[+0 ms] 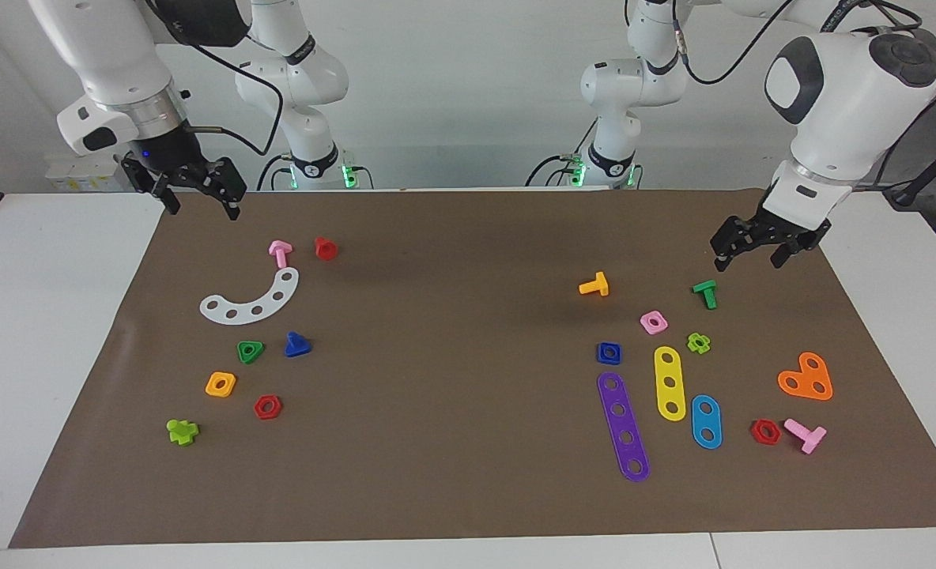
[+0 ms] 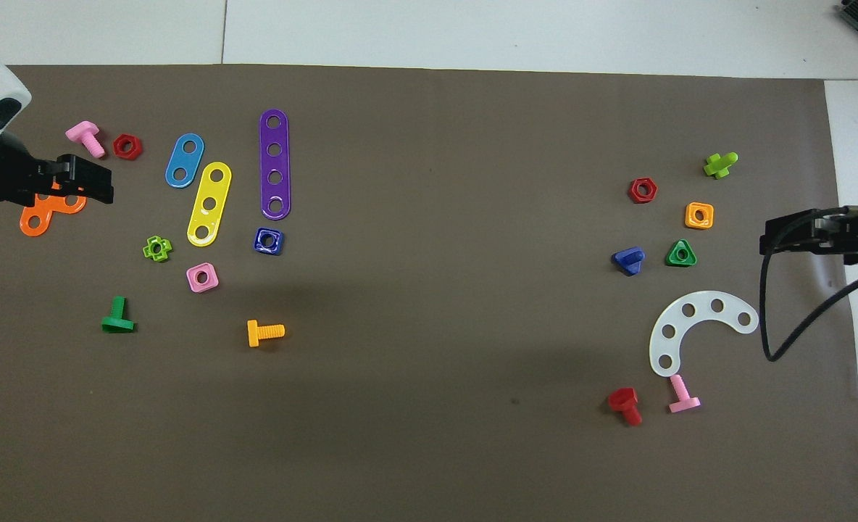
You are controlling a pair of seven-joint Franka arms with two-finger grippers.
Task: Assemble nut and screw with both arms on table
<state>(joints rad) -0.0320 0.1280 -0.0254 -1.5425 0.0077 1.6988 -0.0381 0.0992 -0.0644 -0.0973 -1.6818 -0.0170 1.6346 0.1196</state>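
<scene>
The dark-blue square nut (image 1: 609, 352) lies flat on the brown sheet (image 1: 452, 356) toward the left arm's end, beside the purple strip; it also shows in the overhead view (image 2: 268, 241). The dark-blue screw (image 1: 297, 344) with its triangular head lies toward the right arm's end beside a green triangular nut (image 1: 250, 351); it also shows in the overhead view (image 2: 629, 260). My left gripper (image 1: 747, 259) is open and empty, raised over the sheet close to a green bolt (image 1: 706, 293). My right gripper (image 1: 201, 207) is open and empty, raised over the sheet's edge at its own end.
Around the nut lie a purple strip (image 1: 623, 427), a yellow strip (image 1: 669, 382), a blue strip (image 1: 706, 421), a pink nut (image 1: 654, 322) and an orange bolt (image 1: 594, 285). Near the screw lie a white curved strip (image 1: 251, 300), an orange nut (image 1: 220, 384) and a red nut (image 1: 267, 407).
</scene>
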